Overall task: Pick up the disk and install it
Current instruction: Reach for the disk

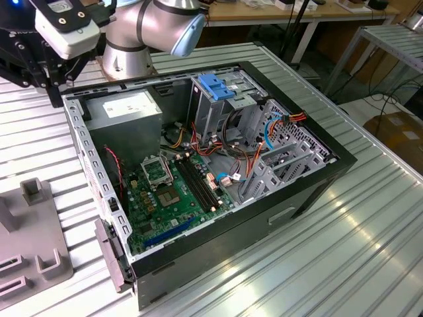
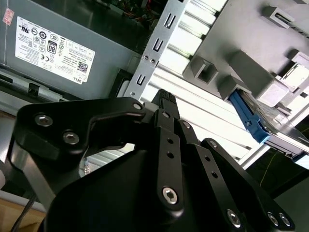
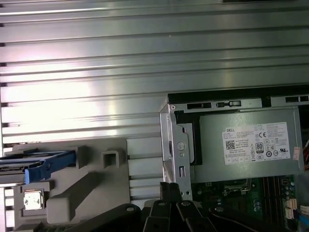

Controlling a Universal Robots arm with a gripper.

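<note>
1. One black gripper shows in both wrist views with its two narrow fingertips pressed together. Nothing is held between them.
2. It hangs over the ribbed table, beside the metal edge of the open computer case. This puts it between the case and a grey holder, and it touches neither.
3. The disk lies well apart from the gripper, standing upright in that holder. It is a flat grey metal slab, and its blue plastic carrier frame pokes out past the holder's blocky uprights.
4. The gripper's links are matte black plates joined by bright hex-head screws, and the fingertip pad looks finely ribbed.
5. The holder is dull grey, moulded in squared blocks and slots, and sits on the table at the exterior view's left.
6. The table is made of long shiny aluminium slats with dark grooves between them.
7. Inside the case are several parts:
   - a plain grey power supply box with a white label
   - a green motherboard
   - loose red, orange and blue cables
   - a perforated silver drive cage
   - a blue latch piece on top of the rear cage
8. The arm's rounded silver joints with pale blue caps stand behind the case in the exterior view.
</note>
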